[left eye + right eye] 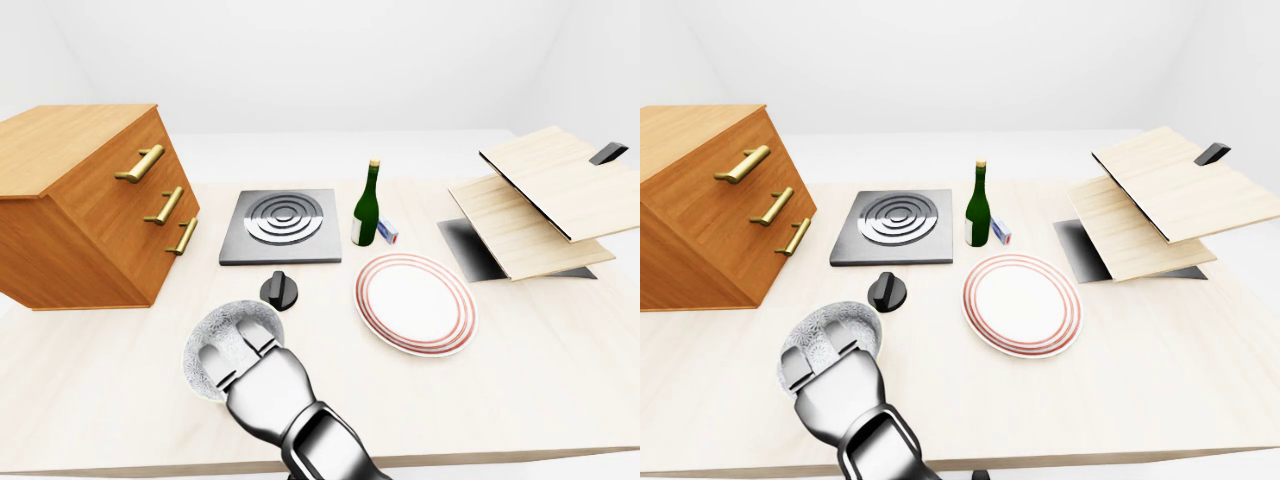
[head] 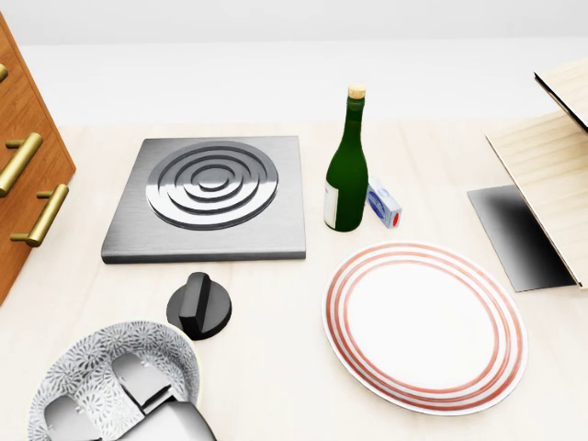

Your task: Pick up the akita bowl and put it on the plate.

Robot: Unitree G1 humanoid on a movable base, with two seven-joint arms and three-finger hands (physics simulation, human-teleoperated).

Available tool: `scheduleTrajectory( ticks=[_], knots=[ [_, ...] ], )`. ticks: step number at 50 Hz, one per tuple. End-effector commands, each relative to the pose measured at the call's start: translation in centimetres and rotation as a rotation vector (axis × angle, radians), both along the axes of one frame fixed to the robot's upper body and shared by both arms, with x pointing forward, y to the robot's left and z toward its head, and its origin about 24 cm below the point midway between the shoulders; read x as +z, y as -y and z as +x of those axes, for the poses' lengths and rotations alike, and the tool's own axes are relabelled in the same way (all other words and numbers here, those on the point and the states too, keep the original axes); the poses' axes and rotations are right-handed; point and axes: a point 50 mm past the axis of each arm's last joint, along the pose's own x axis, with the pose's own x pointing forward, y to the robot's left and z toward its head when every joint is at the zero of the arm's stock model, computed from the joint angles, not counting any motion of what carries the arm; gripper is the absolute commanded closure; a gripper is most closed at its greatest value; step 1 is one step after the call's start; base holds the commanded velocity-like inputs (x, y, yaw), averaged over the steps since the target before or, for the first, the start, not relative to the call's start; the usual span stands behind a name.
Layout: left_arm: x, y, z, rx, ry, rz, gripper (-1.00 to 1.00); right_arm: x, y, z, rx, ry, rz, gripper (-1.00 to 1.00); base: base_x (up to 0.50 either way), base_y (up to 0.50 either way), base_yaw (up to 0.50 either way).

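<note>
My left hand (image 1: 245, 352) had its fingers spread down inside the akita bowl (image 2: 96, 372), not visibly pinching. I judged it light, rigid, glazed-slick, breakable: best gripped across its rim. The plate (image 2: 424, 323) lay to my hand's right.

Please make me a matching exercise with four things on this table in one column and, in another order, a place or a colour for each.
Things:
1. akita bowl
2. plate
3. bottle
4. knob

Descriptions:
A. green, upright
B. black, just below the stove plate
C. red rings round the rim
D. hand reaching into it

Pairs: 1-D, 2-C, 3-A, 4-B
</note>
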Motion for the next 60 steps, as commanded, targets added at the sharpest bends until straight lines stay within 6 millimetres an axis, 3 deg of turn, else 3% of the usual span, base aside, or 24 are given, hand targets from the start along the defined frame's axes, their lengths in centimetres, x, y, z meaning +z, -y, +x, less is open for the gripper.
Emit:
scheduleTrajectory(
  ticks=[1,30,41,60],
  knots=[
    [-0.2,0.0,0.1,-0.002,-0.005,-0.004,-1.0,-1.4,0.2,-0.2,0.009,-0.046,-0.037,-0.95,0.0,0.0,0.0],
    [-0.2,0.1,0.1,-0.002,-0.005,-0.003,-1.0,-3.4,1.0,2.7,-0.064,-0.146,-0.063,-0.95,0.0,0.0,0.0],
    [-0.3,0.0,0.1,-0.005,-0.007,-0.007,-1.0,-3.7,-0.3,2.8,-0.038,-0.17,-0.072,-0.96,0.0,0.0,0.0],
    [-0.1,0.1,0.1,-0.007,-0.003,-0.003,-1.0,-4.2,-0.8,3.3,-0.039,-0.196,-0.088,-0.95,0.0,0.0,0.0]
  ],
)
